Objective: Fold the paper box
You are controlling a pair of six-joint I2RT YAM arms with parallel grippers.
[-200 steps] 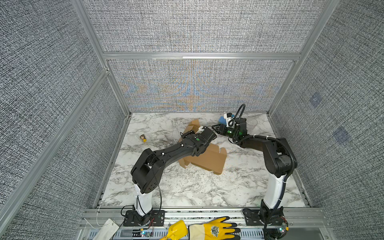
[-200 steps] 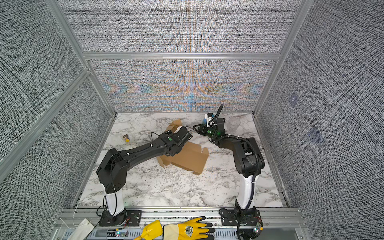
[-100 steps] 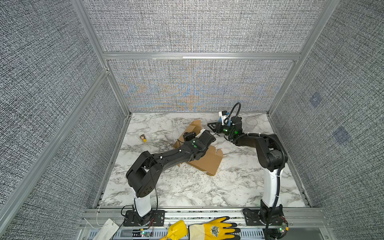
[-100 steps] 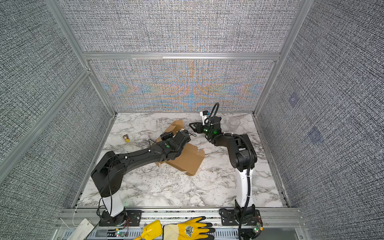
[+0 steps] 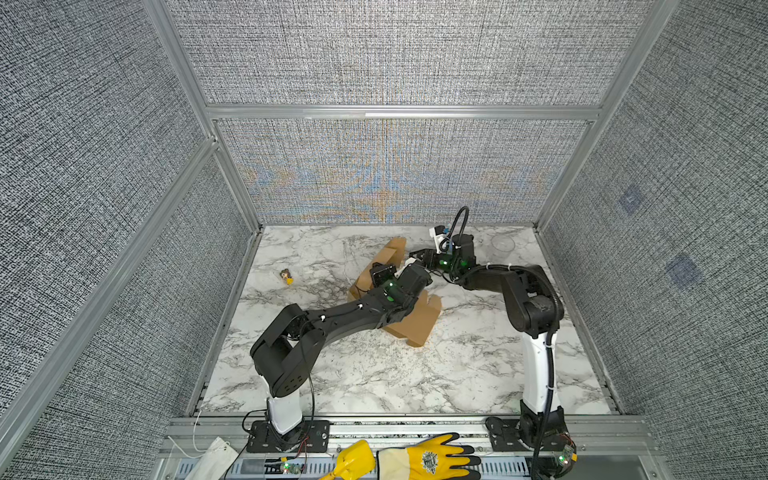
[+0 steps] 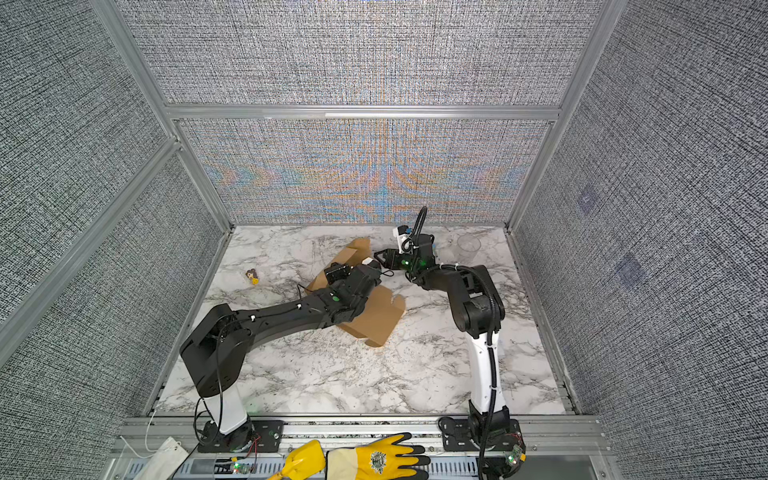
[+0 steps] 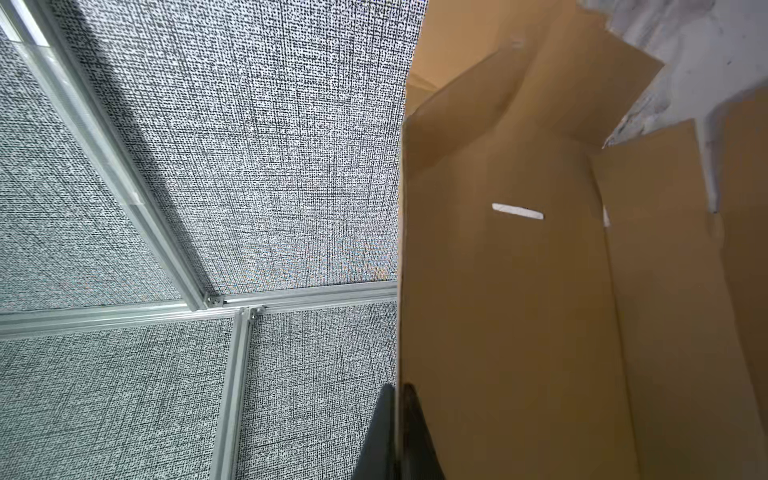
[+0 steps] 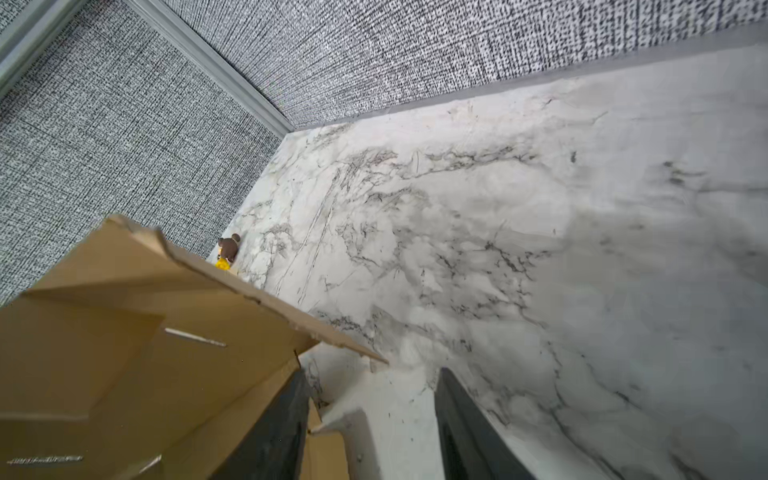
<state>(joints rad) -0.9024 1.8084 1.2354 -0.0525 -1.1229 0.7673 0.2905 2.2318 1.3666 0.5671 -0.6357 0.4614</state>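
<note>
The paper box (image 5: 417, 324) (image 6: 379, 319) is a brown cardboard sheet lying partly folded mid-table, with one panel standing up at its far end. My left gripper (image 5: 405, 272) (image 7: 398, 390) is shut on the edge of that raised panel (image 7: 519, 291), one finger on each face. My right gripper (image 5: 417, 254) (image 6: 380, 257) (image 8: 372, 374) stands open at the box's far right side. One of its fingers (image 8: 274, 424) shows in front of a cardboard flap (image 8: 124, 332), and only marble table and a small flap corner show between the fingers.
A small brown and yellow figurine (image 5: 286, 276) (image 8: 227, 251) lies at the far left of the table. A clear cup (image 5: 503, 245) (image 6: 468, 246) stands at the far right. Yellow gloves (image 5: 415, 459) lie on the front rail. Fabric walls close three sides.
My left gripper has barely moved, still holding the cardboard. The right gripper has moved left, closer to the box's far edge.
</note>
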